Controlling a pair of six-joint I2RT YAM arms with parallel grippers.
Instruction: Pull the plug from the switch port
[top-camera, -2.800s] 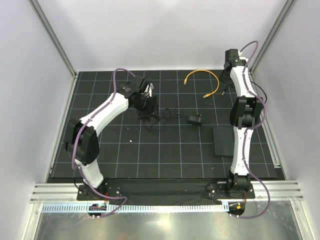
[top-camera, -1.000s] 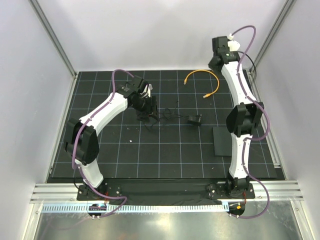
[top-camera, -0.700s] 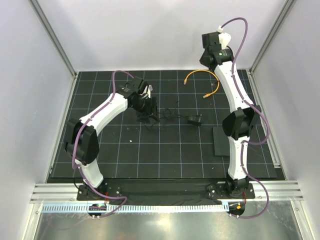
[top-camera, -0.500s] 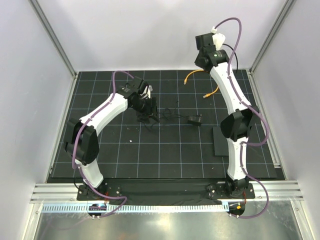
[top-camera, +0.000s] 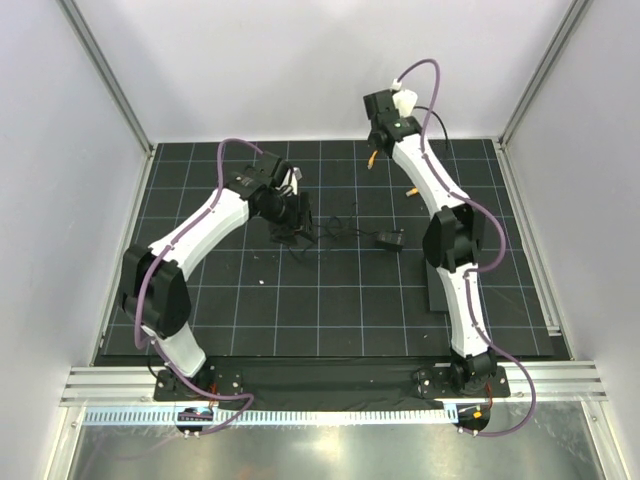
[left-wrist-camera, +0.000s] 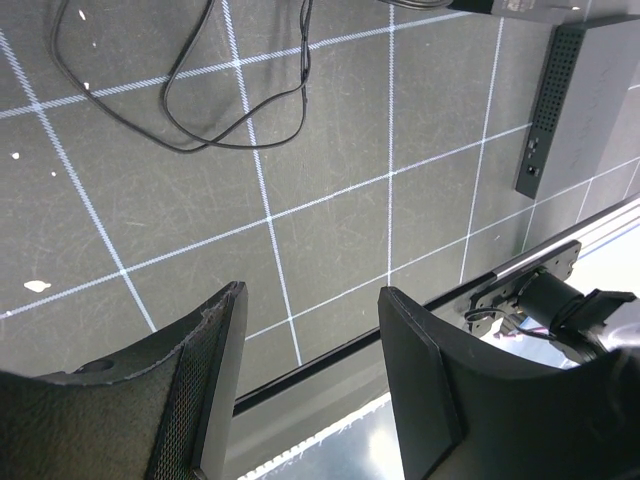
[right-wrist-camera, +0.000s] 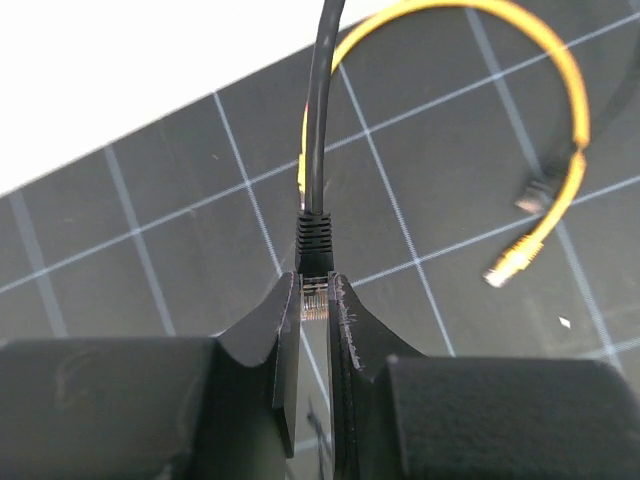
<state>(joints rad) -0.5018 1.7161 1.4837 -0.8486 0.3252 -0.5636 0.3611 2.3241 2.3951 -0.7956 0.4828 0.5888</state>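
Note:
My right gripper (right-wrist-camera: 316, 292) is shut on the clear plug (right-wrist-camera: 316, 296) of a black cable (right-wrist-camera: 320, 110), which runs up out of the jaws. In the top view the right gripper (top-camera: 372, 152) is held high over the back of the mat, far from the flat black switch box (top-camera: 434, 295). In the left wrist view the switch box (left-wrist-camera: 590, 90) lies at the upper right, with a small port (left-wrist-camera: 531, 168) in its edge and no cable in it. The left gripper (left-wrist-camera: 310, 340) is open and empty, near mid-mat (top-camera: 293, 215).
A loose yellow cable (right-wrist-camera: 560, 90) curls on the mat under the right gripper. A small black adapter (top-camera: 390, 240) on thin black wire (left-wrist-camera: 230, 120) lies mid-mat. The enclosure walls and an aluminium rail (top-camera: 330, 385) border the mat.
The right arm has swung left along the back of the mat, carrying the plug with it. The left arm shifted slightly, gripper still open.

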